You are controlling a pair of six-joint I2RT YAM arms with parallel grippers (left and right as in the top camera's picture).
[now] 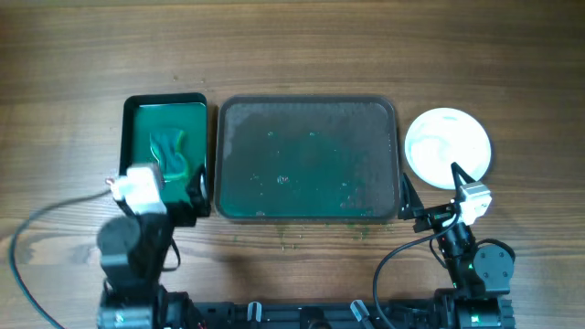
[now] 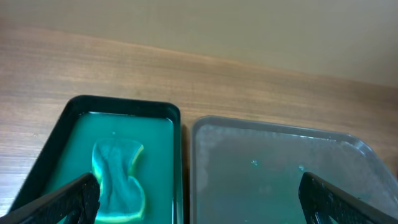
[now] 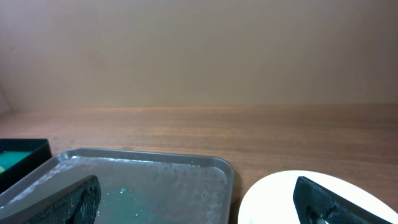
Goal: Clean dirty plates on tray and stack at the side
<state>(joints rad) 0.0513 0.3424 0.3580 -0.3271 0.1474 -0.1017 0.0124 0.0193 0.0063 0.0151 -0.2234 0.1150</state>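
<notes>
The large dark grey-green tray [image 1: 306,110] lies in the middle of the table with no plates on it, only wet green-teal smears. It also shows in the left wrist view [image 2: 280,155] and the right wrist view [image 3: 155,180]. White plates [image 1: 448,146] sit stacked on the table right of the tray; how many I cannot tell. The stack shows in the right wrist view [image 3: 280,199]. My left gripper [image 1: 174,187] is open and empty over the near end of the small tray. My right gripper [image 1: 430,187] is open and empty, just in front of the plates.
A smaller black tray [image 1: 164,102] with a bright green inside holds a crumpled green cloth [image 1: 169,151], left of the big tray; the cloth shows in the left wrist view [image 2: 118,177]. Small green specks lie on the table in front of the big tray [image 1: 292,236].
</notes>
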